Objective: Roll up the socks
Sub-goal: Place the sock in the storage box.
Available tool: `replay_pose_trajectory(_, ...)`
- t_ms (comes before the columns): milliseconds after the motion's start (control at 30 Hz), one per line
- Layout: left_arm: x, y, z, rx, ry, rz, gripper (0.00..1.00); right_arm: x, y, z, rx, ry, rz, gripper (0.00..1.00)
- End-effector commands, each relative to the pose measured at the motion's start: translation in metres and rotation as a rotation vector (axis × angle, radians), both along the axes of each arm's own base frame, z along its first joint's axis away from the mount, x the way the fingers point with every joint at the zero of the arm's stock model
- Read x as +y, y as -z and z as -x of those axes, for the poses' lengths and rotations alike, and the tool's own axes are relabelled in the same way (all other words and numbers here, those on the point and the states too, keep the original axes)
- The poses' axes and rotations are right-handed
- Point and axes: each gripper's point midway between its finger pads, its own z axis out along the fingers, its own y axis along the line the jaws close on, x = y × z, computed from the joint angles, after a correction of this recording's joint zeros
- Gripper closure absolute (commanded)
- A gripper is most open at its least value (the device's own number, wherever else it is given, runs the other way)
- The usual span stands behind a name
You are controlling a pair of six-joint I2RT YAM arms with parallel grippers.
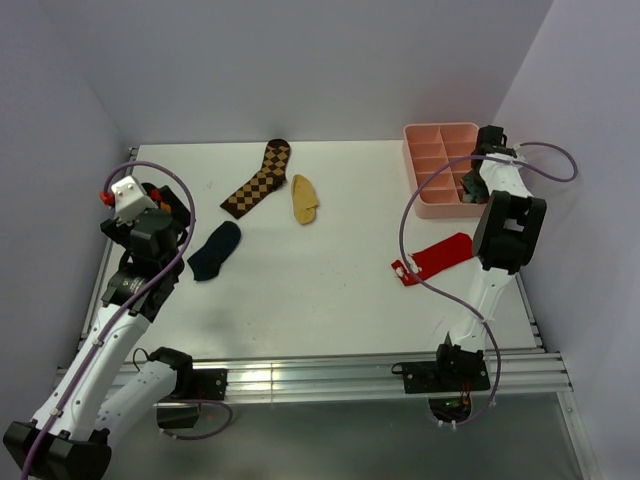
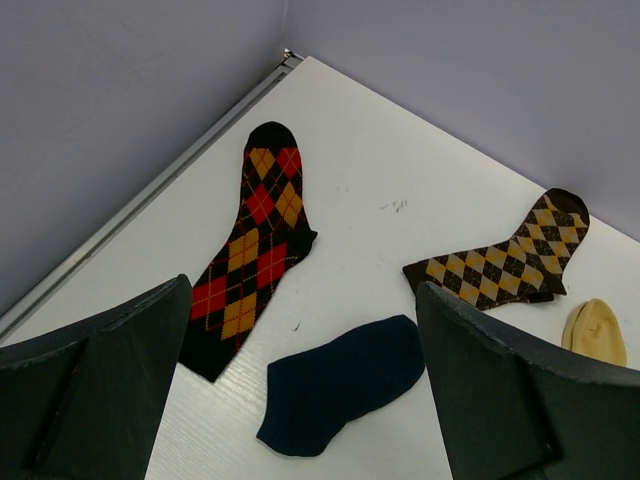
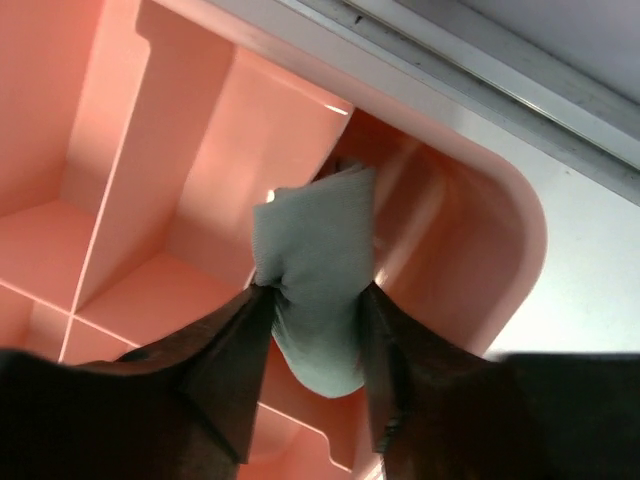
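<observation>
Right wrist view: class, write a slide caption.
Right fingers release a bunched grey sock over a corner compartment of the pink tray.

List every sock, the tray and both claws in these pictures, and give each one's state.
grey sock: bunched up, being released by the right claw over a tray compartment
navy sock: flat, unrolled, on the table
mustard sock: flat, unrolled
brown checkered sock: flat
argyle sock: flat
red sock: flat
pink tray: upright
left claw: open, empty
right claw: opening to release the grey sock
</observation>
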Motion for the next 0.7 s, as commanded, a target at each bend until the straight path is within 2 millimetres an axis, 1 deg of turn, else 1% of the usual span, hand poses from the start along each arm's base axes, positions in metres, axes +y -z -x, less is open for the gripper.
replay_pose_trajectory(0,0.000,-0.006,-0.001,-0.026,-0.002,-0.001,0.00,-0.006,0.006,0.002,-0.018,0.032,-0.021,0.46)
replay_pose_trajectory(33,0.000,-0.005,-0.001,-0.024,-0.002,-0.001,0.01,-0.007,-0.003,0.002,-0.034,0.036,-0.012,0.41)
replay_pose_trajectory(67,0.000,-0.005,-0.001,-0.024,-0.002,-0.001,0.01,-0.007,-0.006,0.002,-0.039,0.037,-0.008,0.40)
replay_pose_trajectory(133,0.000,-0.006,-0.001,-0.026,-0.002,-0.001,0.01,-0.008,-0.015,-0.001,-0.058,0.034,-0.004,0.39)
replay_pose_trajectory(200,0.000,-0.006,-0.001,-0.026,-0.002,-0.001,0.00,-0.008,-0.020,-0.003,-0.068,0.033,-0.005,0.39)
replay_pose_trajectory(333,-0.001,-0.005,-0.001,-0.026,0.001,0.000,0.01,-0.006,-0.028,-0.008,-0.082,0.026,-0.013,0.39)
replay_pose_trajectory(433,-0.001,-0.005,-0.001,-0.024,0.004,0.000,0.01,-0.006,-0.031,-0.007,-0.087,0.027,-0.012,0.39)
replay_pose_trajectory(500,-0.001,-0.006,-0.001,-0.028,0.003,0.001,0.01,-0.007,-0.041,-0.007,-0.108,0.029,0.003,0.39)
replay_pose_trajectory(567,-0.001,-0.006,-0.001,-0.028,0.007,0.002,0.01,-0.006,-0.046,-0.005,-0.111,0.017,0.020,0.39)
replay_pose_trajectory(600,-0.001,-0.006,-0.001,-0.030,0.007,0.003,0.00,-0.005,-0.052,-0.003,-0.119,0.014,0.032,0.39)
replay_pose_trajectory(667,-0.002,-0.005,-0.002,-0.026,0.010,0.003,0.01,-0.001,-0.061,-0.003,-0.130,-0.010,0.049,0.39)
